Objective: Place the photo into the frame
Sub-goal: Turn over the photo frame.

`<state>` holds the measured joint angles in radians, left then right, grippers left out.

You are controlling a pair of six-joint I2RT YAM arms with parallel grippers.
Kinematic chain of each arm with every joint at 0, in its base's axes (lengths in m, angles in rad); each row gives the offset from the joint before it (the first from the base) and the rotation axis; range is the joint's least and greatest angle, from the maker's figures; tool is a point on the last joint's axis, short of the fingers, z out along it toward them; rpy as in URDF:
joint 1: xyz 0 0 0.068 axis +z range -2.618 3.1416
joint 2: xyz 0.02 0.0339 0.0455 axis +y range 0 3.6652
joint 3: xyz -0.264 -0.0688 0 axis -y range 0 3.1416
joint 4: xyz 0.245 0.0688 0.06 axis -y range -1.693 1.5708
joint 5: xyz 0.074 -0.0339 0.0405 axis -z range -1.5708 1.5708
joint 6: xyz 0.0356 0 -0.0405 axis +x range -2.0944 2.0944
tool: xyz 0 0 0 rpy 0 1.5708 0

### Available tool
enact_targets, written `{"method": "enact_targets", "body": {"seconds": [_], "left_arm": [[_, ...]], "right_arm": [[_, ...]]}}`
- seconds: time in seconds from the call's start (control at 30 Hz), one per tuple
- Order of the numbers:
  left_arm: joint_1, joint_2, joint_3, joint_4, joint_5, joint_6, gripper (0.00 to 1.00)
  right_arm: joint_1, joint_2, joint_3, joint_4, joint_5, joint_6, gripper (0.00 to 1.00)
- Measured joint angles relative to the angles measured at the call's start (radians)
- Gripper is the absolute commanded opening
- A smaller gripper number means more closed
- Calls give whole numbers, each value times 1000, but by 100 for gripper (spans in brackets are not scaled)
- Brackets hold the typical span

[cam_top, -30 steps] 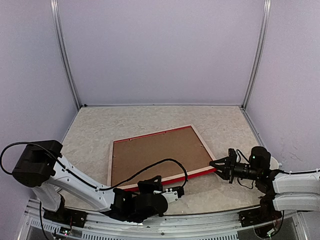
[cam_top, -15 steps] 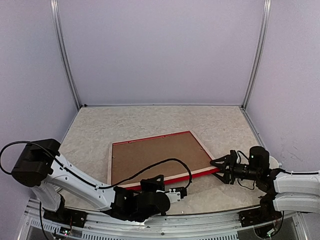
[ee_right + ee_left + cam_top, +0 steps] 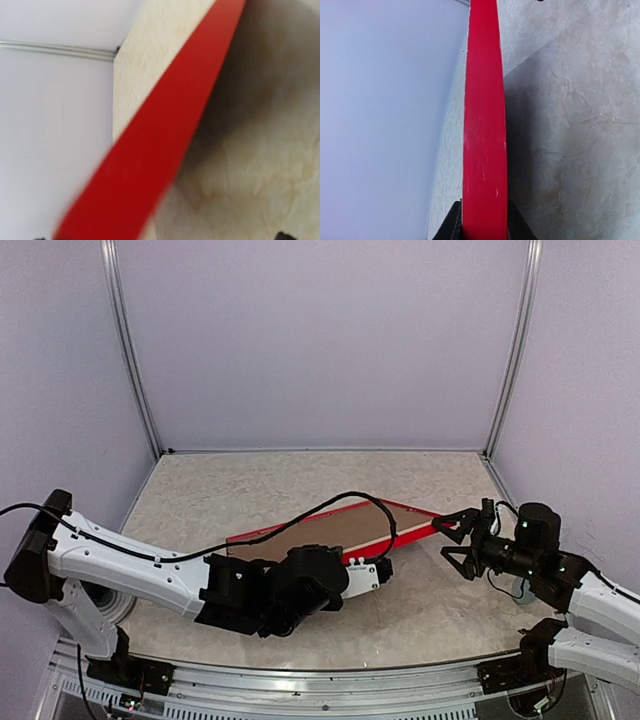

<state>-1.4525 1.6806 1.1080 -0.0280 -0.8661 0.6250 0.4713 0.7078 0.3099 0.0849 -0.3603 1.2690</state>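
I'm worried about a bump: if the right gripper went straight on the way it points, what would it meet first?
Most likely the frame, its red edge: the open right gripper points at the raised corner close ahead, though depth is unclear.

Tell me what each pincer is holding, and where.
Left pincer grips the frame by its near red edge; right pincer is open, holding nothing.

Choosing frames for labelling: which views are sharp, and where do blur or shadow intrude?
Top external: evenly lit, sharp, the frame clear. Left wrist: frame edge crisp, soft shadow on the table beside it. Right wrist: frame smeared by blur, dark shadow on its right.
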Motion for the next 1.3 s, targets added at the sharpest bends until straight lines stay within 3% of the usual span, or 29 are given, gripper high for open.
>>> {"method": "enact_targets", "body": {"seconds": [0.33, 1.0, 1.3], "left_arm": [[72, -38, 111, -180, 116, -67, 0], [111, -114, 130, -261, 212, -111, 0], [151, -116, 208, -325, 254, -172, 0]], "right_arm": [[0, -57, 94, -146, 119, -103, 99], [0, -54, 202, -193, 245, -237, 99], [0, -53, 202, -196, 249, -249, 99]]}}
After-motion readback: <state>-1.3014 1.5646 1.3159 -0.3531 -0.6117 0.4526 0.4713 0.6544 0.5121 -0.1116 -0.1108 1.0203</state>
